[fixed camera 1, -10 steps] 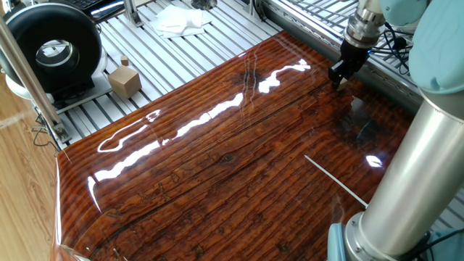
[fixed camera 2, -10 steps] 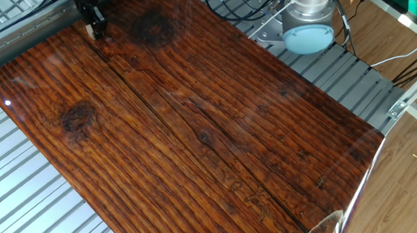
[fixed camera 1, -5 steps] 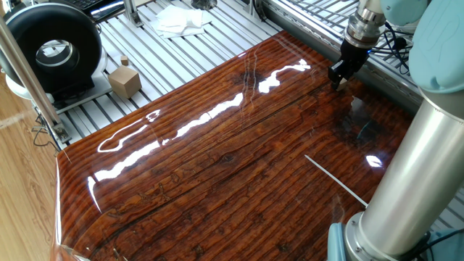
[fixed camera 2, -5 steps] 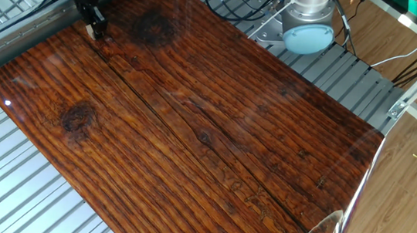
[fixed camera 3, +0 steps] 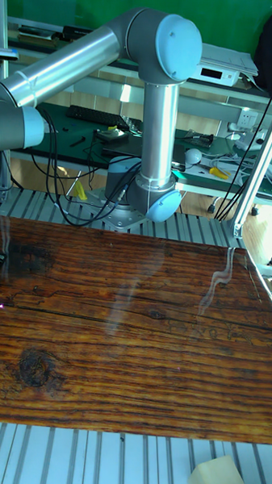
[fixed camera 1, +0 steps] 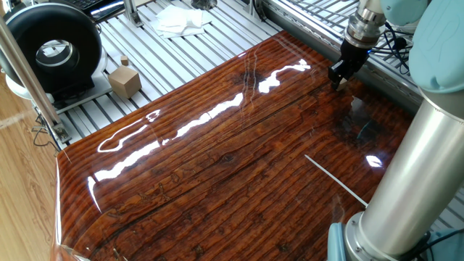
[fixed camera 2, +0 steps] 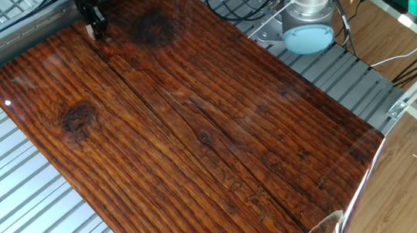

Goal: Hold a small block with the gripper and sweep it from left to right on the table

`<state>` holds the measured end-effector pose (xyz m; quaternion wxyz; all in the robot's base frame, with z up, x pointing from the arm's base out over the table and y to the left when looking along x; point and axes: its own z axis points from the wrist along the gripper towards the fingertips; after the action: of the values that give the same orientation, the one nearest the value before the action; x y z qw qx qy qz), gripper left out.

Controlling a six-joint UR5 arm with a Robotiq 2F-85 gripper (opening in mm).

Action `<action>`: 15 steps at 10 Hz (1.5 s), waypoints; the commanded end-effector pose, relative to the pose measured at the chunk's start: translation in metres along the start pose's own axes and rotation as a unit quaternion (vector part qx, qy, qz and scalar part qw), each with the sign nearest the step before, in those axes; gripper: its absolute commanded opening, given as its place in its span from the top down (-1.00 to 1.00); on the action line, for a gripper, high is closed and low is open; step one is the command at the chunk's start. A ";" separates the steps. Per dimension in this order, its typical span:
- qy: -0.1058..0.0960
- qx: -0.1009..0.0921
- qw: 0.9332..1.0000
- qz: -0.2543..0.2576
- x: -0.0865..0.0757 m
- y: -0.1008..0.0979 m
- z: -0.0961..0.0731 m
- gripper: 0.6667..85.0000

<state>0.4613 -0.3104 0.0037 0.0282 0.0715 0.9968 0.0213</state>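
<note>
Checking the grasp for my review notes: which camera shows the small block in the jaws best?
The other fixed view: the small block shows pale at the gripper tips, low on the table. One fixed view shows only a pale speck there. The tall fixed view cuts the gripper off at its left edge; no block visible.

glossy reddish-brown table (fixed camera 2: 213, 148), small block (fixed camera 2: 91, 32) near its edge
</note>
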 end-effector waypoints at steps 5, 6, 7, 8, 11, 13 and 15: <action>-0.004 -0.004 1.000 0.005 -0.002 0.001 -0.001 0.99; -0.004 -0.005 1.000 0.005 -0.002 0.001 -0.001 0.99; -0.004 -0.006 1.000 0.006 -0.002 0.002 -0.001 0.99; -0.004 -0.006 1.000 0.006 -0.001 0.002 -0.001 0.99; -0.003 -0.008 1.000 0.009 -0.001 0.003 -0.001 0.99; -0.003 -0.009 1.000 0.010 -0.001 0.004 -0.001 0.99; -0.002 -0.010 1.000 0.012 -0.001 0.005 -0.002 0.99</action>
<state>0.4613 -0.3071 0.0041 0.0275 0.0769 0.9963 0.0262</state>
